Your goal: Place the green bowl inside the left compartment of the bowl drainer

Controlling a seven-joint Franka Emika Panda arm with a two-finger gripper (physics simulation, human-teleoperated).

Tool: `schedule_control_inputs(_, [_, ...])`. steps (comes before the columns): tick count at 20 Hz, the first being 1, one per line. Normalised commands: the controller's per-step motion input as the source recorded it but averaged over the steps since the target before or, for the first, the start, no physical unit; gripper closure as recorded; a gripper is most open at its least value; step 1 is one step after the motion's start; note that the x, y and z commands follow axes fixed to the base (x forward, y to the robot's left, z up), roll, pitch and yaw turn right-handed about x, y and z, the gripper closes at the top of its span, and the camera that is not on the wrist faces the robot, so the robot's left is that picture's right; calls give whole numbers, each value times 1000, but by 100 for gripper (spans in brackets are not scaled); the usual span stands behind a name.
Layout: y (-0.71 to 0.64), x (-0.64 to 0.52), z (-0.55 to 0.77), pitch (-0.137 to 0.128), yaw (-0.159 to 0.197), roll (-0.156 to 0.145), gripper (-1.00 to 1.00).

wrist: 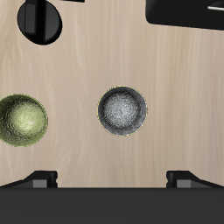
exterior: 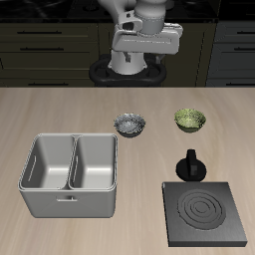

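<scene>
The green bowl (exterior: 190, 119) (wrist: 23, 118) sits upright on the wooden table, behind the black stove plate. The light-grey bowl drainer (exterior: 72, 204) stands near the table's front edge, and both of its wells hold nothing. Its left compartment (exterior: 50, 164) lies farther from the green bowl than the other well. My gripper (exterior: 141, 58) (wrist: 112, 179) hangs high over the back of the table, open, with nothing between its fingertips (wrist: 39, 179). It is almost directly above the grey bowl, well apart from the green bowl.
A grey-silver bowl (exterior: 129, 124) (wrist: 122, 110) rests between the drainer and the green bowl. In front of the green bowl stands a small black knobbed object (exterior: 190, 164) (wrist: 42, 21). The black stove plate (exterior: 205, 213) (wrist: 188, 12) lies at the table's front edge.
</scene>
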Motion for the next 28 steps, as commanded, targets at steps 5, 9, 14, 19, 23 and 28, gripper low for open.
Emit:
schedule_control_inputs(5, [437, 176, 22, 20, -3, 40, -100])
schedule_control_inputs(9, [491, 196, 79, -12, 14, 45, -100])
schedule_control_inputs(14, [458, 201, -67, 20, -7, 29, -100])
schedule_control_inputs(19, [384, 178, -200, 48, 4, 36, -100])
schedule_control_inputs(23, [330, 62, -151, 35, 14, 25, -100])
schedule_control_inputs(28, [320, 20, -184, 36, 17, 45, -100])
